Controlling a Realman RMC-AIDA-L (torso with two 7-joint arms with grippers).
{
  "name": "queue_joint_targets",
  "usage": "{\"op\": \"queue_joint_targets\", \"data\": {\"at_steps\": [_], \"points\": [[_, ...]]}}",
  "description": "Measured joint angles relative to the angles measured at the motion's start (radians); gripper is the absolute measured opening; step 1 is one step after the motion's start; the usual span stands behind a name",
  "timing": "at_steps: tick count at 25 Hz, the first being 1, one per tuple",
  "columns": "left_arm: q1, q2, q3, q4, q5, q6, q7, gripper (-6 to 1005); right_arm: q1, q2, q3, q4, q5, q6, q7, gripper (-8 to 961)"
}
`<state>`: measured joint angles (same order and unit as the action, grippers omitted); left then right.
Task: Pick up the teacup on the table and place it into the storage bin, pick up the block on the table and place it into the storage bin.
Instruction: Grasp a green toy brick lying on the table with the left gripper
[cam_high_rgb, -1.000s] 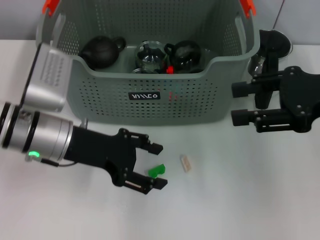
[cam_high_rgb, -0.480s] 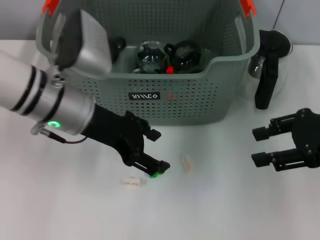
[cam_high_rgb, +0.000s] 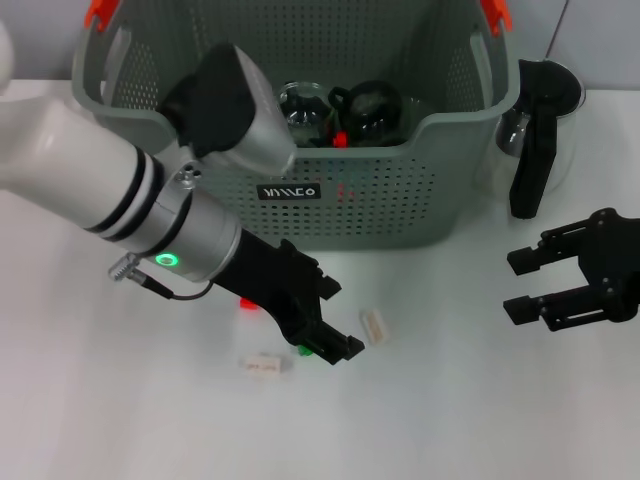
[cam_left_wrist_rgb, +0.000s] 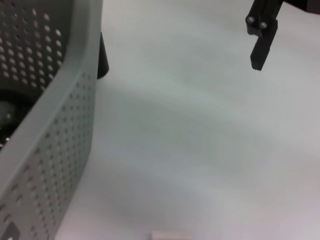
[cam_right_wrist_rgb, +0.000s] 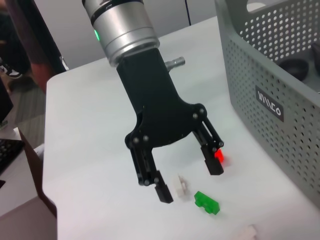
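While the left arm slants down from the upper left across the front of the storage bin (cam_high_rgb: 430, 180), its left gripper (cam_high_rgb: 322, 318) hangs low over the table (cam_high_rgb: 450, 420) with fingers spread wide, holding nothing. Beneath and around it lie a white block (cam_high_rgb: 264, 364), a red block (cam_high_rgb: 247, 303), a green block (cam_right_wrist_rgb: 206, 202) and a cream block (cam_high_rgb: 373, 325). Dark teapots sit inside the bin. Well apart on the far side, the right gripper (cam_high_rgb: 530, 282) hovers tilted downward above the table, fingers parted and empty, below a black-handled glass pitcher (cam_high_rgb: 540, 130).
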<state>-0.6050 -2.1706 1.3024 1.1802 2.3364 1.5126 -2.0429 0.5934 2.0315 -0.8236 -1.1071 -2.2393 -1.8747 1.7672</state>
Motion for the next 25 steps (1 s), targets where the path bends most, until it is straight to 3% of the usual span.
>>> {"op": "queue_joint_targets", "data": {"at_steps": [6, 12, 25], "points": [[-0.03, 0.0, 0.102, 0.001, 0.098, -0.064, -0.13, 810, 0.033, 0.002, -0.004, 0.053, -0.028, 0.019, -0.022, 665], [-0.045, 0.0, 0.149, -0.009, 0.152, -0.1, -0.218, 810, 0.049, 0.013, -0.022, 0.075, -0.066, 0.022, -0.023, 665], [-0.063, -0.003, 0.248, -0.084, 0.167, -0.161, -0.256, 792, 0.05, 0.016, -0.054, 0.079, -0.073, 0.034, -0.024, 666]]}}
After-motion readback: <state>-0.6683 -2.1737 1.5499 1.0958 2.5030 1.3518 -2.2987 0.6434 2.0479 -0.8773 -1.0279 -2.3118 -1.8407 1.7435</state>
